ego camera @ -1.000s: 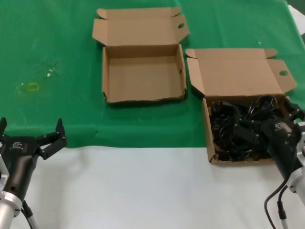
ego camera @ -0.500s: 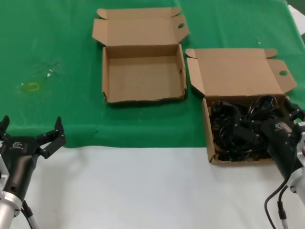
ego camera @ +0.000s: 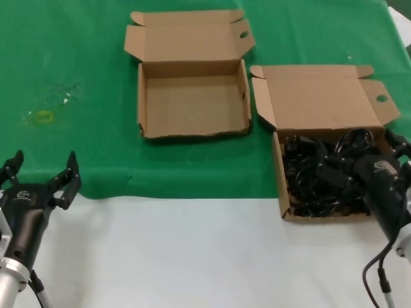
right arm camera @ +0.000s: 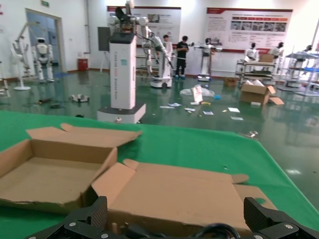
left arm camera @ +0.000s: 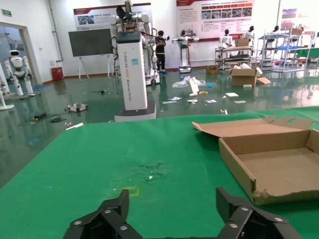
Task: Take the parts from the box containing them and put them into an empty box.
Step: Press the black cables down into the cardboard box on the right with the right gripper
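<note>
At three o'clock, the right gripper [ego camera: 399, 149] (fingers spread) has edged back over the cords [ego camera: 321, 174]; none lifted yet.

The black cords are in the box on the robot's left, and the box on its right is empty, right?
No, it's swapped. In the head view the black cords fill the box on the robot's right, where the right hand is. The box on the left is the empty one.

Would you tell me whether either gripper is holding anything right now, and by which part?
Nothing: left gripper and right gripper are both open and empty.
</note>
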Controlling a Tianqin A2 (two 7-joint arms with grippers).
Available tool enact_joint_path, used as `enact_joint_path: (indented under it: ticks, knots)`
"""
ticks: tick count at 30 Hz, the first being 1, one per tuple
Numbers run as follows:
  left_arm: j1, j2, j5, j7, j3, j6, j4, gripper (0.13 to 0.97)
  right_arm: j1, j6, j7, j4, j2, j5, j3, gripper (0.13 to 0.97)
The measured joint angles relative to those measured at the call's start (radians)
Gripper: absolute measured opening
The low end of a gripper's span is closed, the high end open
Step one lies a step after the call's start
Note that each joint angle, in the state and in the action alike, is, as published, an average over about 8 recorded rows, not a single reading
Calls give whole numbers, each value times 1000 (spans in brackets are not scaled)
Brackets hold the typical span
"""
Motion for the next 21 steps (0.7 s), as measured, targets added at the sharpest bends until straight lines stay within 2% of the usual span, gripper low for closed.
enact_joint_path:
  ticks: [7, 11, 19, 21]
  knots:
    - [0, 0, 0, 0, 0, 0, 0, 505, 23, 56, 17, 47, 169, 137, -125, 966]
    - [0, 0, 0, 0, 0, 0, 0, 505, 47, 69, 29, 65, 287, 217, -205, 966]
    - [0, 0, 0, 0, 0, 0, 0, 312, 116, 3, 80, 80, 521, 291, -341, 966]
    - [0, 0, 0, 0, 0, 0, 0, 297, 138, -26, 101, 82, 573, 291, -368, 966]
